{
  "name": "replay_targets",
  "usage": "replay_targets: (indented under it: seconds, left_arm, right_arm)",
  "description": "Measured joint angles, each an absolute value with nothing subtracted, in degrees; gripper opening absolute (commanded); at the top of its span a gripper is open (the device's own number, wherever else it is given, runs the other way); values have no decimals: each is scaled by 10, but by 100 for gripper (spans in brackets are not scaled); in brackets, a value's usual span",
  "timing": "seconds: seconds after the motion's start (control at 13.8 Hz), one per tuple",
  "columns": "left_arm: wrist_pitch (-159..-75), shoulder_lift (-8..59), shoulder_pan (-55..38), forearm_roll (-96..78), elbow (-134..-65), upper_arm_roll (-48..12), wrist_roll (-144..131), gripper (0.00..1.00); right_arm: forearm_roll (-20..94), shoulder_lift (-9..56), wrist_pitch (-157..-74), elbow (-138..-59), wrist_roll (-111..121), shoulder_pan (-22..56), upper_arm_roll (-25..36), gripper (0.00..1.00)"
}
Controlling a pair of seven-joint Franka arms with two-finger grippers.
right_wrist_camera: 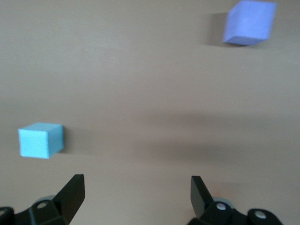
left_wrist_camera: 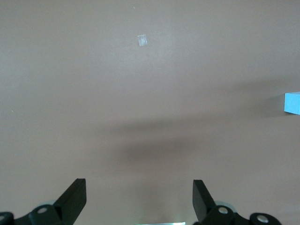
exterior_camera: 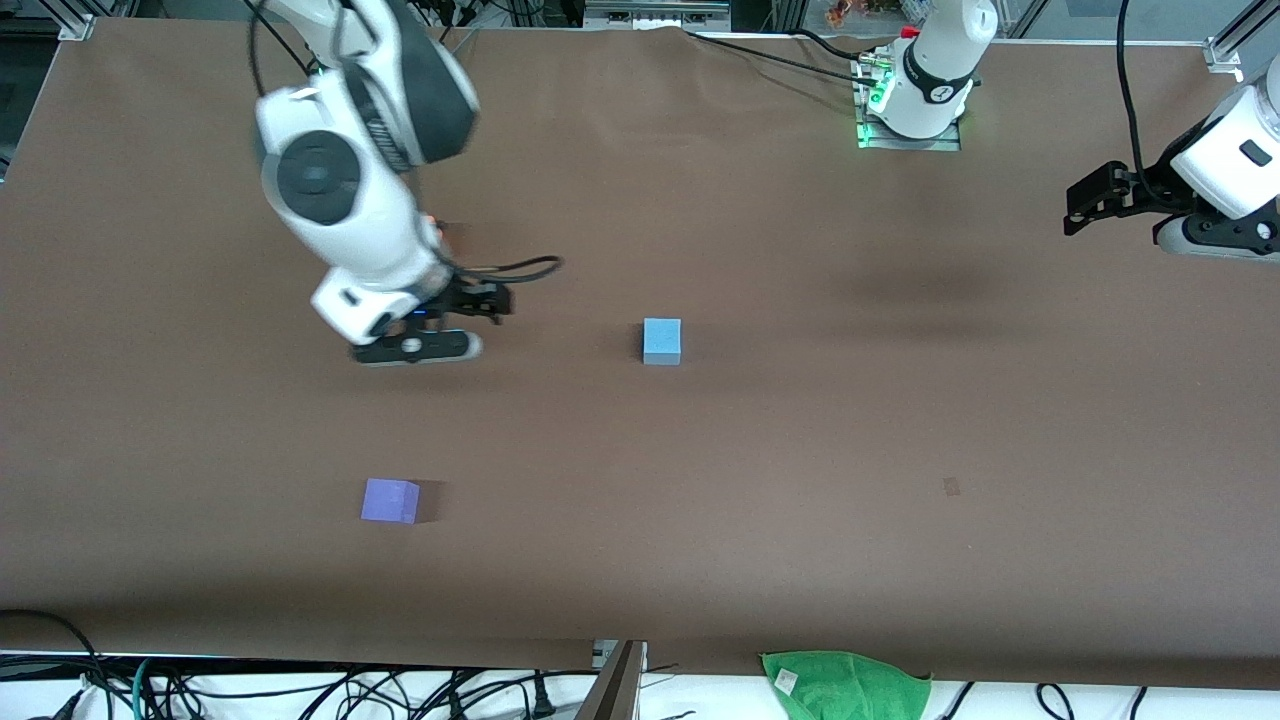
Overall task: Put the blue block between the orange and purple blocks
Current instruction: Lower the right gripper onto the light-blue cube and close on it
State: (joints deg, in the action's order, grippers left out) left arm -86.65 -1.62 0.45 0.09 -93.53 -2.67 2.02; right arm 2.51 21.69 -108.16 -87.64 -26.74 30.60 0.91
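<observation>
The blue block [exterior_camera: 661,341] sits near the middle of the brown table [exterior_camera: 800,450]. It also shows in the right wrist view [right_wrist_camera: 41,140] and at the edge of the left wrist view [left_wrist_camera: 292,103]. The purple block [exterior_camera: 390,500] lies nearer the front camera, toward the right arm's end, and shows in the right wrist view [right_wrist_camera: 249,22]. The orange block is hidden, the right arm covering that part of the table. My right gripper [exterior_camera: 485,300] [right_wrist_camera: 137,180] is open and empty over bare table, beside the blue block. My left gripper [exterior_camera: 1085,205] [left_wrist_camera: 139,183] is open and empty at the left arm's end, waiting.
A green cloth [exterior_camera: 845,680] lies at the table's front edge. Cables run along that edge. A small pale scrap [left_wrist_camera: 143,41] lies on the table under the left arm. The left arm's base [exterior_camera: 925,90] stands at the back edge.
</observation>
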Motion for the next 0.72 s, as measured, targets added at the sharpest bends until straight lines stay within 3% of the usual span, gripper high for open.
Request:
replay_targets:
  seconds: [0.72]
  left_arm:
    - [-865,-16,3,1,-938,-25,6,100]
  right_arm:
    - [25,339,-1311,-875,-491,433,9,100]
